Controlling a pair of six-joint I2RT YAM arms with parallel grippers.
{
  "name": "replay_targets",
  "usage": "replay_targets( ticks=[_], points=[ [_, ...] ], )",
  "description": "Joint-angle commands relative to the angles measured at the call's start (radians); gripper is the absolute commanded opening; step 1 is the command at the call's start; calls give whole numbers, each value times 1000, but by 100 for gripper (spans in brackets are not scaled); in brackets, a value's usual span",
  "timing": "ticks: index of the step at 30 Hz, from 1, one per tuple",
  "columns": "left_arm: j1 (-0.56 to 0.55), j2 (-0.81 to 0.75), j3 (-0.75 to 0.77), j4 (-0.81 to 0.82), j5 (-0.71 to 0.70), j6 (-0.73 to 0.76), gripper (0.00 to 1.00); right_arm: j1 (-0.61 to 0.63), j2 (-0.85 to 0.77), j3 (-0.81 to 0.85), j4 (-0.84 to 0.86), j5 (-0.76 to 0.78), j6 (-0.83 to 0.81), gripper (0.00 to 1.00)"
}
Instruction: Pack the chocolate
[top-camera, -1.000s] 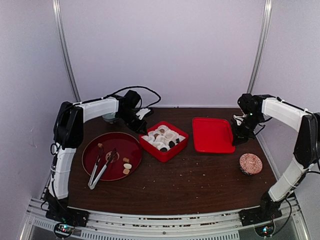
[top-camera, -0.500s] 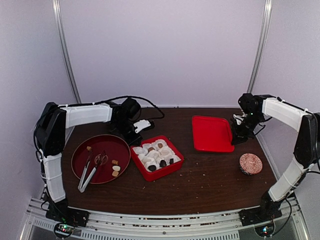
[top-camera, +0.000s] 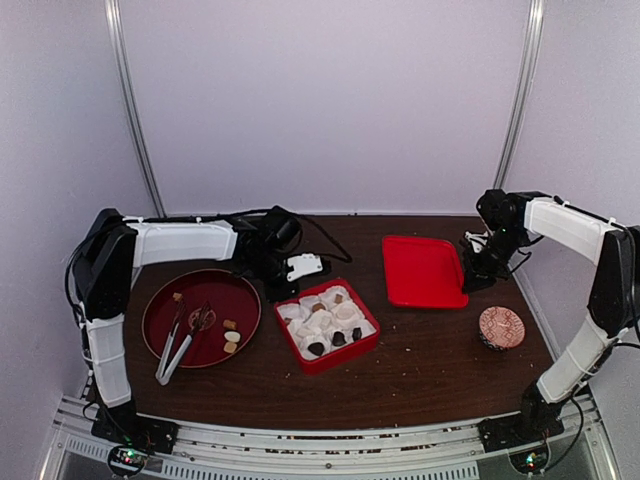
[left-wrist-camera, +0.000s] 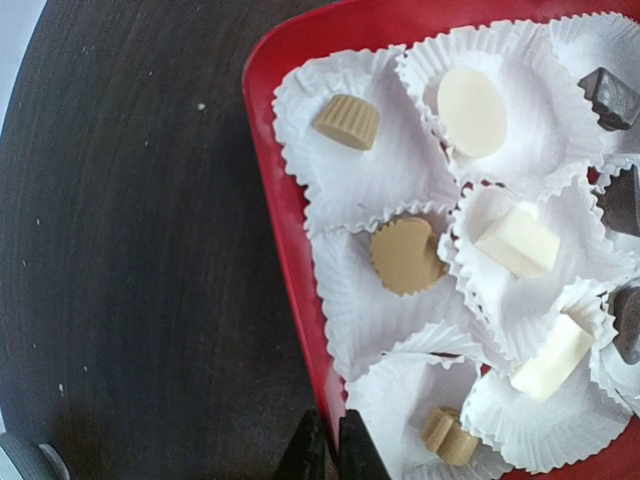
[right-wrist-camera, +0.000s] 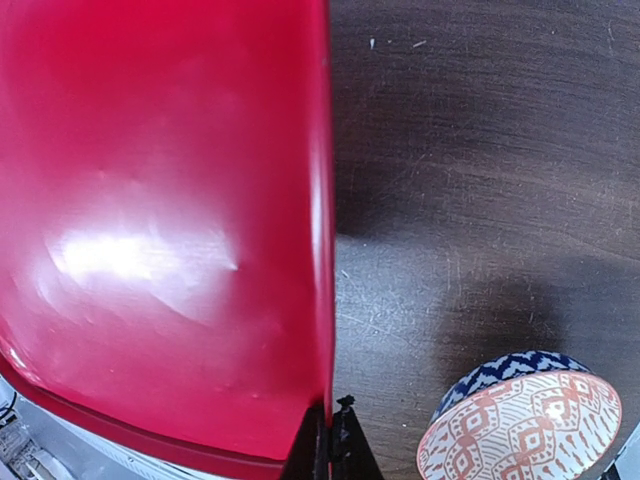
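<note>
A red box (top-camera: 368, 345) sits mid-table, lined with white paper cups that hold tan, cream-white and dark chocolates (top-camera: 323, 322). In the left wrist view a tan piece (left-wrist-camera: 348, 121), a cream-white piece (left-wrist-camera: 472, 110) and dark pieces (left-wrist-camera: 608, 97) lie in the cups. My left gripper (top-camera: 283, 285) is shut on the box's red rim (left-wrist-camera: 300, 290), fingers (left-wrist-camera: 352, 455) on either side of the wall. My right gripper (top-camera: 470, 274) is shut on the right edge of the flat red lid (top-camera: 423, 270), which also fills the left half of the right wrist view (right-wrist-camera: 160, 220). More chocolates (top-camera: 231, 336) lie on the dark red plate (top-camera: 165, 305).
Metal tongs (top-camera: 176, 348) lie on the round plate at the left. A patterned bowl (top-camera: 501, 327) stands right of the lid, near my right gripper, and shows in the right wrist view (right-wrist-camera: 525, 420). Crumbs dot the dark wooden table (top-camera: 420, 370).
My left gripper has dragged the red box first left, then right and toward the front, turning it. The plate shifted left earlier. The right arm and lid have stayed put.
</note>
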Motion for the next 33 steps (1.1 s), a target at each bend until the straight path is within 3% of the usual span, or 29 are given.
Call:
replay_targets(
  ticks=[1,6,13,20,21,23,28,33],
  points=[
    [-31,-12,-8,64,50,73,10,-2,-35,-4,1,-21,-16,0],
    [-40,-13,15,84,41,9,15,2,-34,-9,2,-32,-17,0],
    [-32,-91,7,92,-21,-149,38,24,-20,2,28,-54,-14,0],
    [-3,-340,-141,172,-112,-349,53,81,1,68,40,-127,-18,0],
    [-3,-388,-173,189,-116,-352,59,91,7,90,25,-140,-26,0],
    [-3,-471,-217,219,-100,-340,95,113,16,117,-8,-161,-41,0],
    [-39,-631,-320,285,-31,-228,98,193,16,154,-74,-198,-50,0],
    [-152,-745,-438,329,-127,-20,98,312,6,164,-164,-186,-33,0]
  ],
)
